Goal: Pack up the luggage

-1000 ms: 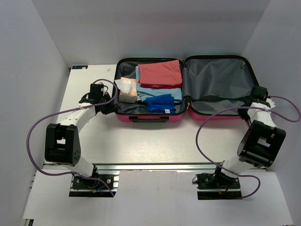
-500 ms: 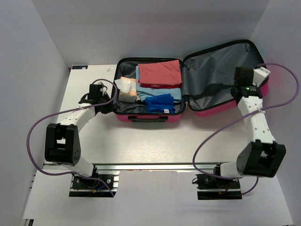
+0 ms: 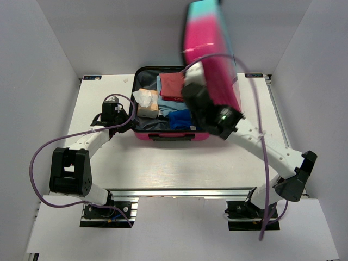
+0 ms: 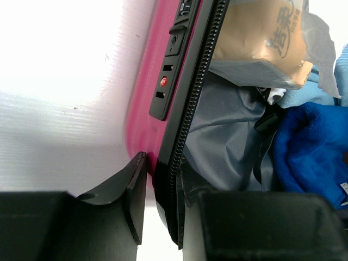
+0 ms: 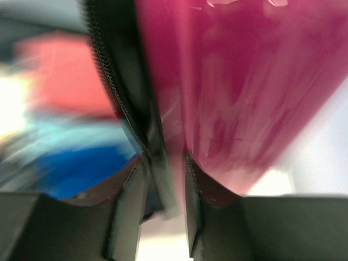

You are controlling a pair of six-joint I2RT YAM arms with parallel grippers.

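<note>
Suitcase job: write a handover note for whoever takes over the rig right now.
Left gripper: shut on the suitcase, gripping its left wall near the front corner, one finger outside the pink shell and one inside.
Right gripper: shut on the zipper edge of the lid, holding it roughly upright above the packed side.
Suitcase: on the table, toward the back. Inside are a red garment, a blue garment and a tissue pack.
Done: items are loaded and the lid is raised.
Left: lower the lid fully and zip it; it is not yet closed.
</note>
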